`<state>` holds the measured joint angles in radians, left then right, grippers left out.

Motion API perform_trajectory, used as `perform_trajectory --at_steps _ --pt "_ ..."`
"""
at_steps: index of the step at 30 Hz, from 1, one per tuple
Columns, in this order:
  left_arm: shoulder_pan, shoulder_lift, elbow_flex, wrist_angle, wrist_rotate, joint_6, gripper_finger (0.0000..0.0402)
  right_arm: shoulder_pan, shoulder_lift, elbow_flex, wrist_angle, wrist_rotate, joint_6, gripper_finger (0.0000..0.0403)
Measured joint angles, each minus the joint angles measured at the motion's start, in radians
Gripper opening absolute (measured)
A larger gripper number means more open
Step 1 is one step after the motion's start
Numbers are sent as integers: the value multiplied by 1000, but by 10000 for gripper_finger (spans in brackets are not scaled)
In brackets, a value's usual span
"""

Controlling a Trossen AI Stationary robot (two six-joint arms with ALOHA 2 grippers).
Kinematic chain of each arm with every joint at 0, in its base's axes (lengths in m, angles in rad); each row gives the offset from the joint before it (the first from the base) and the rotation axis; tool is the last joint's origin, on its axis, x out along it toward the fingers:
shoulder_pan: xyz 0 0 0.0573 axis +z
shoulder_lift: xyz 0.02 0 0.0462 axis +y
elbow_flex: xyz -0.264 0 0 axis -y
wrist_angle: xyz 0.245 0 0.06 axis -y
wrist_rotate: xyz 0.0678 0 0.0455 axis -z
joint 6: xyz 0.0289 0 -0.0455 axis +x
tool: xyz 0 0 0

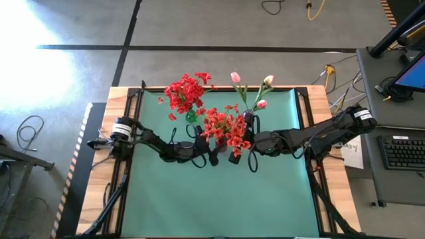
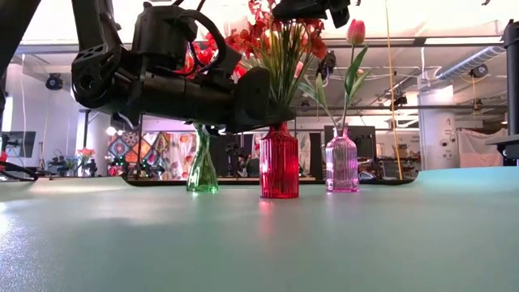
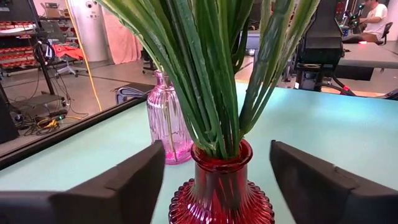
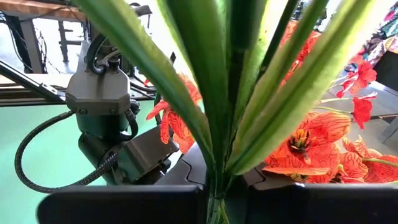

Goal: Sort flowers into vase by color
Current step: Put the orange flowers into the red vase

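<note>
A red ribbed vase (image 2: 279,166) (image 3: 221,193) stands mid-table and holds the orange-red flowers (image 1: 226,127) (image 2: 280,45) by their green stems. To its left a green vase (image 2: 202,172) holds the red flowers (image 1: 186,93). To its right a pink vase (image 2: 341,166) holds the pink tulips (image 1: 236,78) (image 2: 355,31). My left gripper (image 3: 217,152) (image 1: 211,155) is open. Its fingers (image 3: 124,183) flank the red vase's neck with a gap on each side. My right gripper (image 4: 214,202) (image 2: 312,8) is high above the red vase, shut on the orange-red stems. My right gripper pinches the bundle of green stems (image 4: 214,186) of the orange-red flowers between its two fingers, high on the stems just under the blossoms (image 4: 311,143). It reaches in from the table's right side. The stems stand upright with their lower ends inside the red vase (image 2: 279,130).
The three vases stand close together in a row toward the far half of the green mat (image 1: 219,206). The left arm (image 2: 162,77) hangs low just in front of the green vase. A wide stretch of mat lies toward the near edge. A person (image 3: 376,12) sits beyond the table.
</note>
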<state>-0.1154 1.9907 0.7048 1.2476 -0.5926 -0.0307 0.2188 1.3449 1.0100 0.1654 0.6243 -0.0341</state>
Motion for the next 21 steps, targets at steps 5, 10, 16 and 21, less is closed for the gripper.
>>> perform_trajectory --at_steps 5,10,16,21 --pt "0 0 0 0 0 0 205 0 0 0 0 0 1 18" --pt "0 0 0 0 0 0 159 -2 0 0 1 0 26 18" --pt "0 0 0 0 0 0 141 -3 0 0 1 0 30 18" --pt "0 0 0 0 0 0 140 -11 0 -3 2 1 28 18"
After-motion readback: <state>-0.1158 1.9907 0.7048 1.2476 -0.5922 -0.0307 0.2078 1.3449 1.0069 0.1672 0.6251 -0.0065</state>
